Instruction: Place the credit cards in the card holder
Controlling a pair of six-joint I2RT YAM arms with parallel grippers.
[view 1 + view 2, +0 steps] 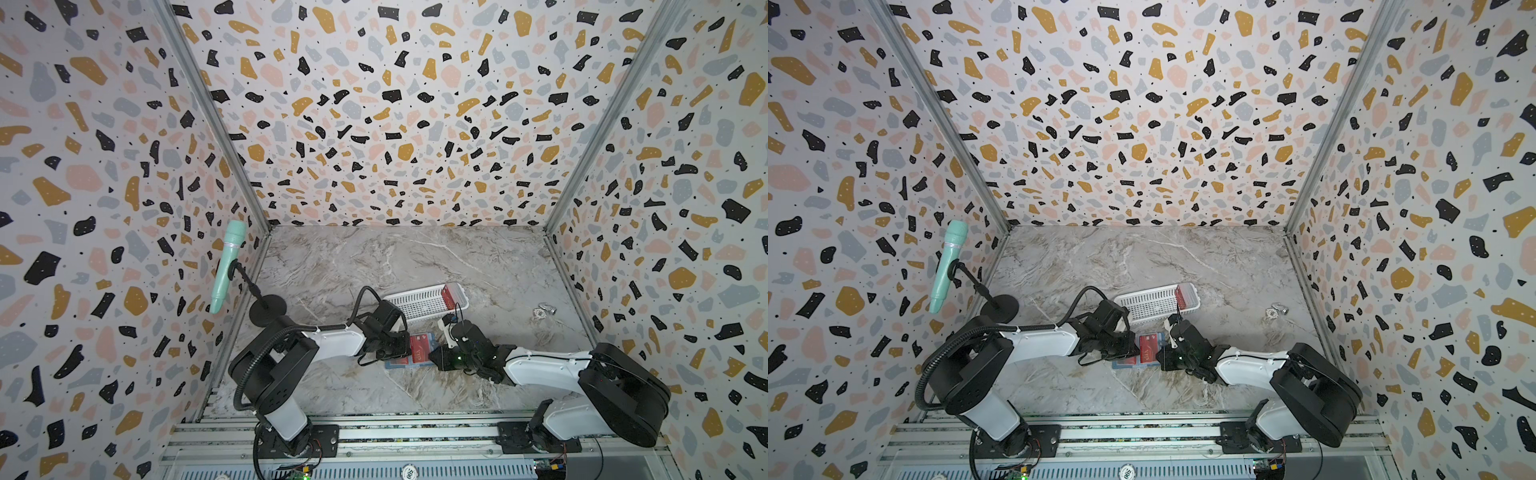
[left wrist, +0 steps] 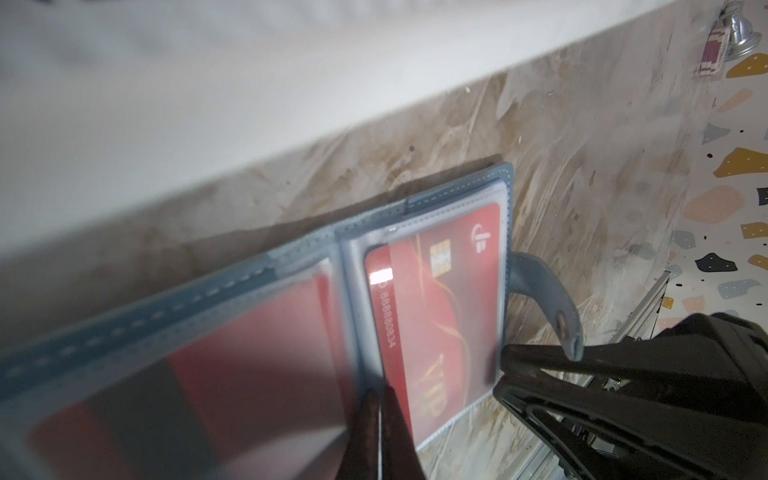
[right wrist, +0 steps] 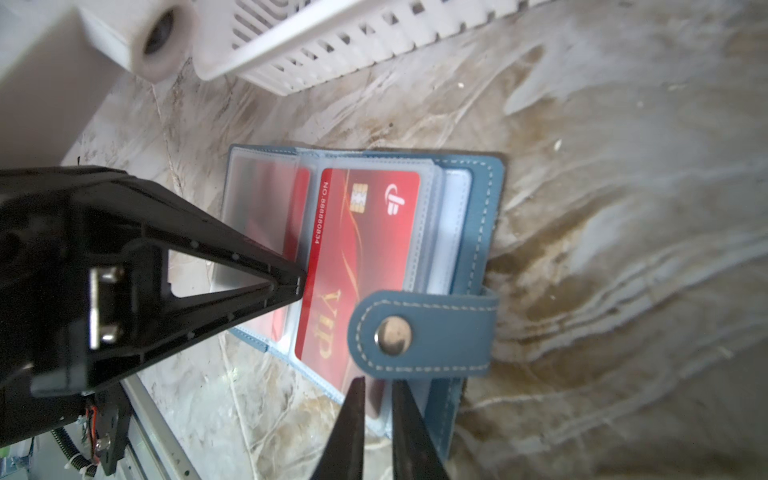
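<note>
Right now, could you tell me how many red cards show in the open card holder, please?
2: the VIP card beside the snap tab, another card behind the cloudy sleeve opposite. Stacked sleeves may hide more.

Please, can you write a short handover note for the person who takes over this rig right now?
Left gripper: shut, pinching up a clear plastic sleeve page of the open blue-grey folding card holder on the marble table.
Right gripper: jaws slightly apart around the end of the red plastic VIP card; grip unclear.
Done: one red card sits in the lifted sleeve.
To do: check the VIP card is fully in, then load the red cards from the white perforated plastic basket.
</note>
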